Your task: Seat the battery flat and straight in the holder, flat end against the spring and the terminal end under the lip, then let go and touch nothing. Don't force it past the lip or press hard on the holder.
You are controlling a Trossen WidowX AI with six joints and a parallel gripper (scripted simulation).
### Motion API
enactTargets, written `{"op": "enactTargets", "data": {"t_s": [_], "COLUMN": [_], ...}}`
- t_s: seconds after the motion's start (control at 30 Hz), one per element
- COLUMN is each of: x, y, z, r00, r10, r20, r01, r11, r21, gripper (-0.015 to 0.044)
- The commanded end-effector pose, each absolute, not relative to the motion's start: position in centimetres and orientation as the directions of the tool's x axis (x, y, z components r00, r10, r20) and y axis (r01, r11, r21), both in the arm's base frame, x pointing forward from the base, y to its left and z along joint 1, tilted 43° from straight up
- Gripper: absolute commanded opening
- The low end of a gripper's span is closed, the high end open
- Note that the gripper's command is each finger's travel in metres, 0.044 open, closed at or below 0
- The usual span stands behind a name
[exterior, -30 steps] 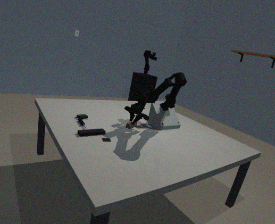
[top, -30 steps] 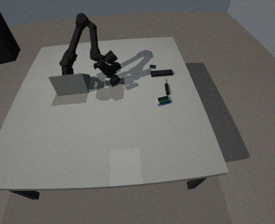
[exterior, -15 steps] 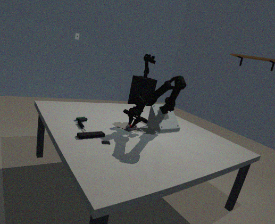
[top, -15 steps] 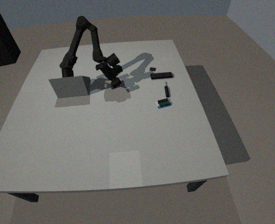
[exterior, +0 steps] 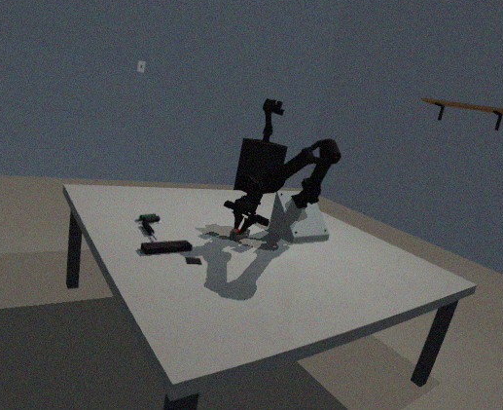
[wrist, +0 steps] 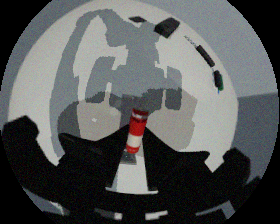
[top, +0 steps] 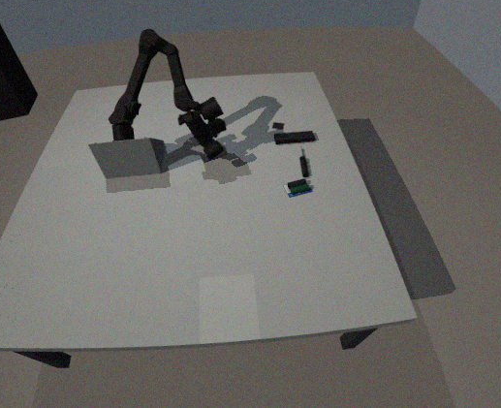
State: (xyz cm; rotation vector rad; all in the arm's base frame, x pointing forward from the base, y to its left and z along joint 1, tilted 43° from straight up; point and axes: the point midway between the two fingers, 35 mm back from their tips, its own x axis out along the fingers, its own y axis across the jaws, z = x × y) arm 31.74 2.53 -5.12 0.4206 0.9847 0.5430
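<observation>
A big white table (top: 123, 263) fills most of the top view. A black arm (top: 142, 78) stands on a grey base block (top: 128, 156) near the back of the table and bends down so its tip is low over the table top.

At the tip is the gripper (wrist: 133, 153). Its two dark fingers are squeezed shut on the battery (wrist: 135, 131). The battery is a small stick with red and white stripes. In the wrist view it sits right between the fingers and pokes out past the tips, pointing away from the camera. In the exterior view the battery (exterior: 238, 230) shows as a tiny red spot at the gripper's tip, very close to the table. It is too small there to tell if it touches the table.

Off to one side, well apart from the gripper, lie some small things. There is a long flat black bar (top: 295, 137). Near it is a tiny dark square piece (top: 278, 125). Next comes a thin dark tool (top: 304, 163). Just beside the tool is a small part with green, black and blue layers (top: 298, 187), which may be the holder, but it is too small to be sure. I cannot tell if anything is in it.

No writing or labels can be read on anything.
</observation>
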Motion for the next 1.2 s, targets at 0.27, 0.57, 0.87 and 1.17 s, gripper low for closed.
{"op": "enactTargets", "data": {"t_s": [0.27,0.57,0.87,1.17], "x": [31.63,31.63,31.63,31.64], "y": [2.61,2.77,2.91,3.06], "z": [-5.47,-5.34,-5.18,-5.01], "r00": [0.370,0.322,0.271,0.219], "r10": [0.597,0.598,0.596,0.590], "r20": [-0.712,-0.734,-0.756,-0.778], "r01": [-0.244,-0.248,-0.250,-0.251], "r11": [0.802,0.801,0.802,0.804], "r21": [0.546,0.545,0.542,0.539], "gripper": [0.0068,0.0068,0.0068,0.0068]}}
